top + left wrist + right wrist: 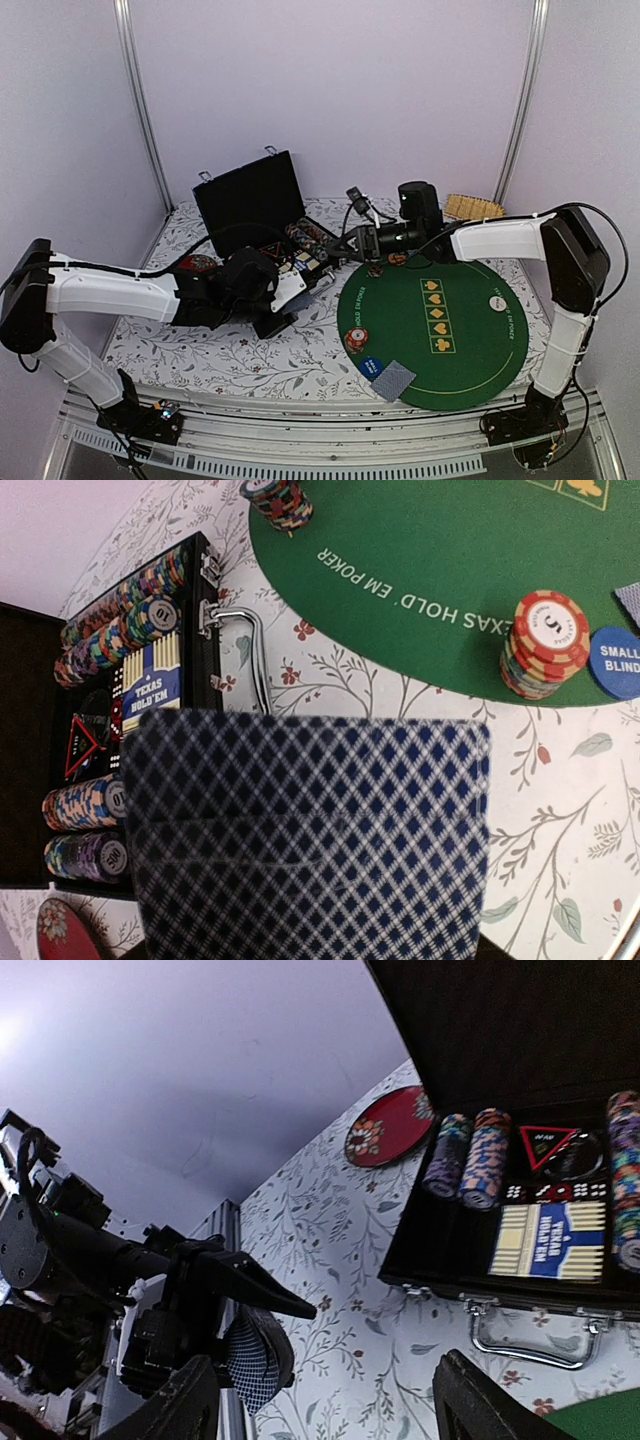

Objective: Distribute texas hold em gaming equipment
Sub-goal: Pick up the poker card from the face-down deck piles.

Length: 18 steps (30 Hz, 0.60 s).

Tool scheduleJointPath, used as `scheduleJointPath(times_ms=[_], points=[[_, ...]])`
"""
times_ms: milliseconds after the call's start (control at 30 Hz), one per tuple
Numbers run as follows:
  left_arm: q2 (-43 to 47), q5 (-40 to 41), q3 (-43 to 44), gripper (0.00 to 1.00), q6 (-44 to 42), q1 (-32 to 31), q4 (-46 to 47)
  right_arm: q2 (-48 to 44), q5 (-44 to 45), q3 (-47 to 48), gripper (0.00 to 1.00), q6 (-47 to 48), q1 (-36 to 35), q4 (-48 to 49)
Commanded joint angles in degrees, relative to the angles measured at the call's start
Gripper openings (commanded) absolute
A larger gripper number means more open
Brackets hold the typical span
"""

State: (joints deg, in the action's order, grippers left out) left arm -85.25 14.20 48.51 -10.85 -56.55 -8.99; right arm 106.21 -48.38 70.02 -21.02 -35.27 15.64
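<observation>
Card (310, 830) in L hand (299, 284), back toward wrist cam

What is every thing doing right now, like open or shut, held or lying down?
black case, open.
left hand, part open around held cards.
held cards, gripped, backs facing wrist camera.
right hand, open, empty.
chip stack, upright on the green mat.
small blind button, flat, beside the chip stack.
dealt cards, face down on the mat.

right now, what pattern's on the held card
blue diamond lattice on the card; left wrist view
</observation>
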Motion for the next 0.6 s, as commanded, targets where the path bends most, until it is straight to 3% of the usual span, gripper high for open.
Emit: scheduleJointPath(times_ms=[0, 267, 567], points=[[1.77, -0.92, 1.5, 0.57, 0.1, 0.31, -0.11, 6.19, -9.42, 3.04, 0.77, -0.89, -1.86, 0.09], [1.77, -0.56, 1.94, 0.57, 0.4, 0.31, -0.77, 11.12, -12.69, 5.65, 0.8, -1.61, -6.05, 1.12], [1.4, -0.64, 2.64, 0.57, 0.62, 0.32, -0.59, 15.44, -8.02, 8.3, 0.77, -3.68, -7.6, 1.15]])
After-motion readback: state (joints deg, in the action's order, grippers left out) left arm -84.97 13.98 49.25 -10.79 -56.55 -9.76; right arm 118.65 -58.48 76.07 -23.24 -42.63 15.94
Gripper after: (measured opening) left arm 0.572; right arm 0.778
